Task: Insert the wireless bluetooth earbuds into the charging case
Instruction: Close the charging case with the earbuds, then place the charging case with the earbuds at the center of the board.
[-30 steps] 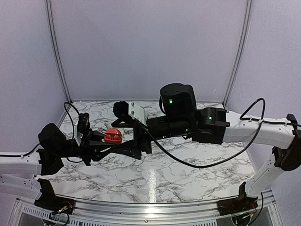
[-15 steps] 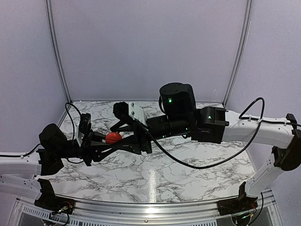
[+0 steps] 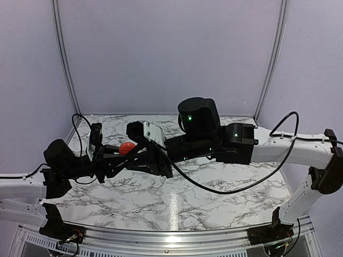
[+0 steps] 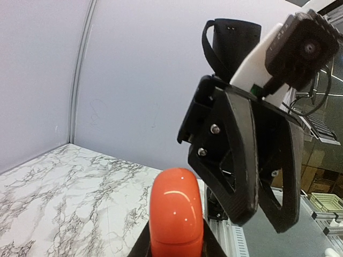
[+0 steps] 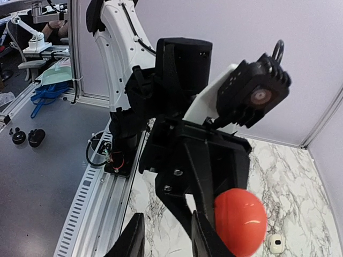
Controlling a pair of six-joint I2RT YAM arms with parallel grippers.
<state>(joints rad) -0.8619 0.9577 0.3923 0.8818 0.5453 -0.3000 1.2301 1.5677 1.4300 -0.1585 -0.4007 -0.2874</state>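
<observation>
Gripping the one red, round charging case point(image 4: 176, 211), the left gripper point(image 4: 176, 245) has its two jaws clamped on it, one on each side. The case stands up between them, above the marble table point(image 3: 214, 187). From overhead the case shows as a single red spot over the left rear part of the table, at the place where the two arms meet.

The left arm point(image 3: 32, 187) comes in low from the left. The right arm point(image 3: 289, 147) stretches across from the right, and one green light point(image 3: 188, 117) glows on its round joint housing.

The right gripper point(image 4: 265, 222) faces the left one at close range, just beside the case. Its two jaws are apart with nothing between them. In the right wrist view its own fingers point(image 5: 134, 238) rise from the bottom edge, and the case sits just outside the right-hand one, not in the gap. I cannot tell whether that finger touches the case.

Each wrist view shows the other arm's camera, two in all. The right camera point(image 4: 305, 48) sits on a white bracket above its gripper, and the left camera point(image 5: 257, 96) sits on its own white bracket.

One small white item point(image 5: 275, 242) with a dark dot lies on the marble below the case. It is too small to identify.

Only the case's smooth red shell shows, so I cannot tell whether its lid is up or down. Where the earbuds are I cannot tell from these views.
</observation>
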